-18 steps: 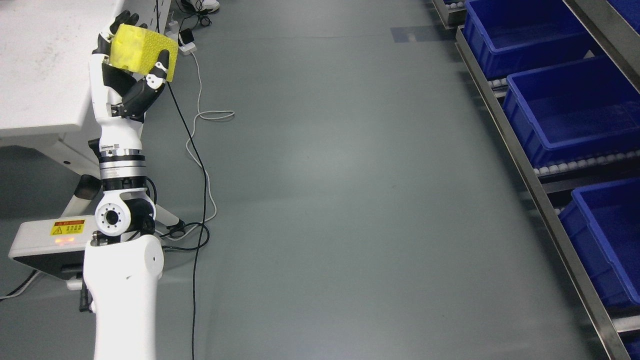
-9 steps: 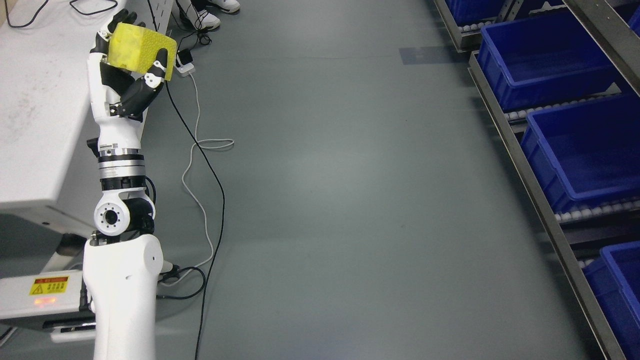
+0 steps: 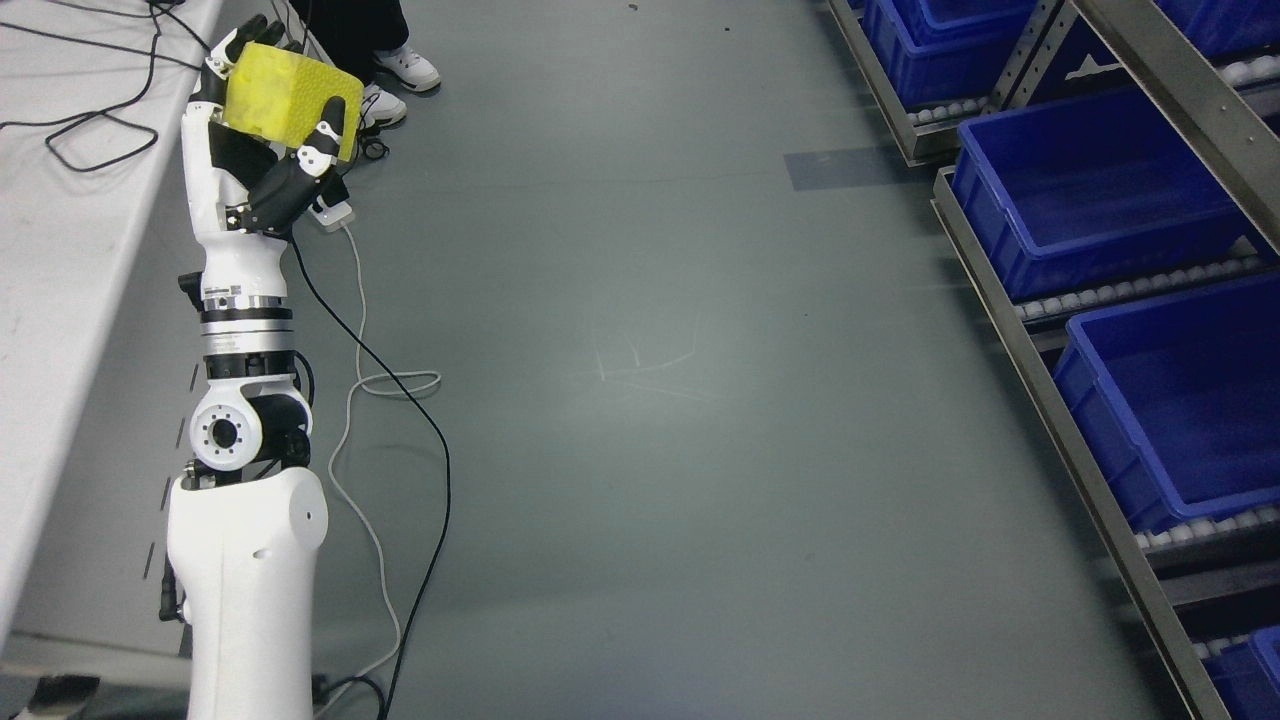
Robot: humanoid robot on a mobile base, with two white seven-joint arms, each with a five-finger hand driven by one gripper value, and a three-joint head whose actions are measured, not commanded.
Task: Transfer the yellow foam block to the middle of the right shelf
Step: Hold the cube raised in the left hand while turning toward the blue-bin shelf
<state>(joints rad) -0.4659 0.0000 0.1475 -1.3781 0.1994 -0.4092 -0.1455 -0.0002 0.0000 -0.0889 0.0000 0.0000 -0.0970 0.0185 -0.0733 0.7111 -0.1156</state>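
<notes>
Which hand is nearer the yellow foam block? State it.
Left. The left hand grips the yellow foam block, fingers wrapped around it beside the white table. The right hand is out of view.

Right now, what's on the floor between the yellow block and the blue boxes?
In the head view, bare grey floor lies between the yellow foam block in the left hand and the blue bins, apart from cables near the arm.

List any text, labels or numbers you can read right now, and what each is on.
None can be read.
Left arm: a small dark marking on the wrist, too small to read.
Yellow block in the left hand: no print.
Blue bins: no labels visible.
</notes>
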